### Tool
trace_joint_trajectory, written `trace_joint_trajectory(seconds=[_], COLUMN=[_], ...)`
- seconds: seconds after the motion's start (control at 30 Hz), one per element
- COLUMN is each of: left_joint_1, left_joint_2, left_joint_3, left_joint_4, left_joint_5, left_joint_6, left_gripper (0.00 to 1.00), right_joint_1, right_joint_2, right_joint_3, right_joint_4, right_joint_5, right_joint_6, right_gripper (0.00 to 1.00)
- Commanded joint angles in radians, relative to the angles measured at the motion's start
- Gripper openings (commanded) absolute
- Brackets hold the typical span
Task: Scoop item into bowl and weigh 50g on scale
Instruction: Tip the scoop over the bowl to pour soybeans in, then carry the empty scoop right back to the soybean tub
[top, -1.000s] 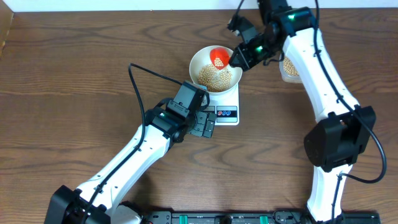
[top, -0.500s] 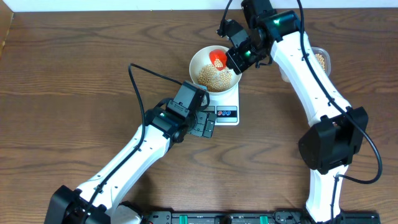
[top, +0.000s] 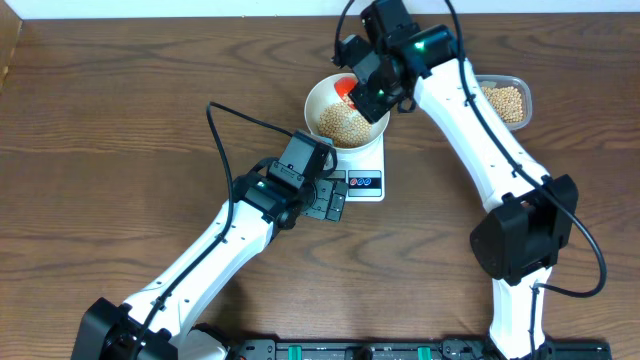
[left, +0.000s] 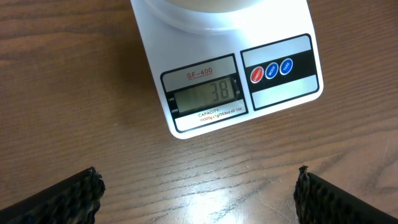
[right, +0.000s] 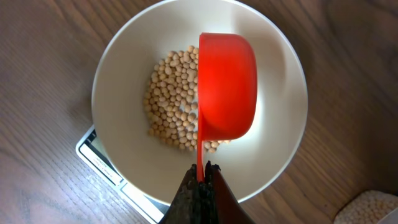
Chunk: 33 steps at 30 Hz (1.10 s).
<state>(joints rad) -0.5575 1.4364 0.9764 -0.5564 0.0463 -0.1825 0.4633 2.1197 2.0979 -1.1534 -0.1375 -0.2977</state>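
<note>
As right fingers (right: 186, 199) pinch the scoop (right: 227, 87), beans (right: 169, 102) lie beyond.

**Overhead: bowl loaded on scale, both arms at the station**

The white bowl (top: 312, 105) sits on the scale (top: 366, 160) at the far centre of the wooden table (top: 120, 120), with a layer of beans (top: 345, 122) in it. The right gripper (top: 362, 90) is over the bowl's far rim, with the red scoop (top: 344, 88) at its fingertips, partly hidden. The left gripper (top: 328, 200) is at the scale's near left corner, just beside the button panel. A clear tub (top: 525, 100) of beans stands well to the right.
</note>
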Motion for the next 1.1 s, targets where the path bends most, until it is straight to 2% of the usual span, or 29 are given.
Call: trace_joint_trajectory(seconds=[0.0, 0.73, 1.07], left_joint_1=[0.003, 0.003, 0.003], left_joint_2=[-0.008, -0.008, -0.008], left_joint_3=[-0.008, -0.008, -0.008], left_joint_4=[0.001, 0.001, 0.001], left_joint_5=[-0.013, -0.013, -0.013], left_joint_6=[0.006, 0.005, 0.006], left_gripper=[1.00, 1.00, 1.00], right_joint_1=[0.013, -0.177, -0.188], right_joint_2=[-0.031, -0.031, -0.031], right_joint_3=[0.019, 0.019, 0.019], right_joint_4=[0.007, -0.003, -0.004], right_joint_5=[0.029, -0.422, -0.423], right_joint_6=[-0.020, 0.005, 0.005], right_gripper=[0.01, 0.01, 0.01])
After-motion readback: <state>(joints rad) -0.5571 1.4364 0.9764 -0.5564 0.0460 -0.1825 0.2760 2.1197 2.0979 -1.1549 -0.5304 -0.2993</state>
